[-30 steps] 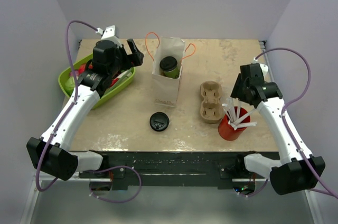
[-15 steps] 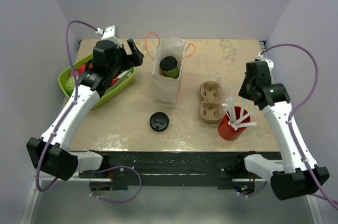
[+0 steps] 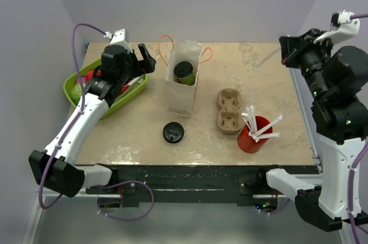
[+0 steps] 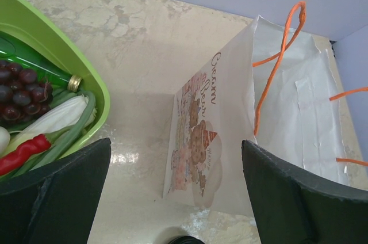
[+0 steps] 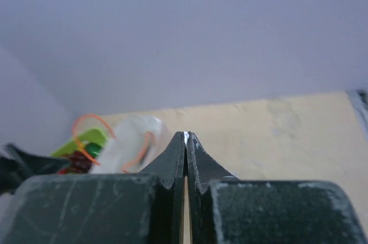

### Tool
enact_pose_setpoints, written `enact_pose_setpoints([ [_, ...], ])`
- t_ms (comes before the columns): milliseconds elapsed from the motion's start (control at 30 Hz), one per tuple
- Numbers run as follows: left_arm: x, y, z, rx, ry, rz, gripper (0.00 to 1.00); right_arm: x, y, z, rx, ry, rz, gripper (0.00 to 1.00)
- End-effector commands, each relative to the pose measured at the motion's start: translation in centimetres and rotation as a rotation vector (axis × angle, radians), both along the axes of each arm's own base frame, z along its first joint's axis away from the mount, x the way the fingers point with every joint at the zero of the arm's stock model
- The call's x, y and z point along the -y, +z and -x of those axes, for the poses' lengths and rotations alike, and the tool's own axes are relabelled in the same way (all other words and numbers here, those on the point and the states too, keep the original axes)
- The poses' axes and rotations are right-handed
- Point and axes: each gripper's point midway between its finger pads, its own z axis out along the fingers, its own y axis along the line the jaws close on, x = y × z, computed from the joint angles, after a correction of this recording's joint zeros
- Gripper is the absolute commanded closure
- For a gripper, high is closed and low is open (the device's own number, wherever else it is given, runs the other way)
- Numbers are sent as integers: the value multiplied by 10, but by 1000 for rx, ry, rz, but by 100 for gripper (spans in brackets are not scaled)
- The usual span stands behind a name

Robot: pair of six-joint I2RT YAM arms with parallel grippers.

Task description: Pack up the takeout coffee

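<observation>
Left of frame: green tray [image 3: 73,95] of produce. The left gripper [image 3: 146,60] hovers by the tray's upper-right end, jaws wide apart. Centre: takeout coffee [image 3: 183,72], lid on, stands upright inside the white paper bag [image 3: 181,97] (orange handles). Loose black lid [image 3: 173,132] lies just below the bag. Upper right: right gripper [image 5: 186,136] held high, jaws pressed together.

We hold our left claw [image 4: 176,143] spread wide and reaching forward, and our right claw [image 5: 186,136] pinched closed, high up.
</observation>
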Motion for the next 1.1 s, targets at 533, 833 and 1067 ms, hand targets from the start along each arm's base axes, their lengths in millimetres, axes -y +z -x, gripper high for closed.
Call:
enact_pose_setpoints([
  [533,-7,35,11,84,19,24,0,-268,-54,-87,-124,840,188,100],
  [833,-12,43,15,89,43,31,0,-270,-119,-81,-290,842,252,21],
  [1067,-11,38,15,63,37,23,0,-215,-83,-115,-218,628,97,2],
])
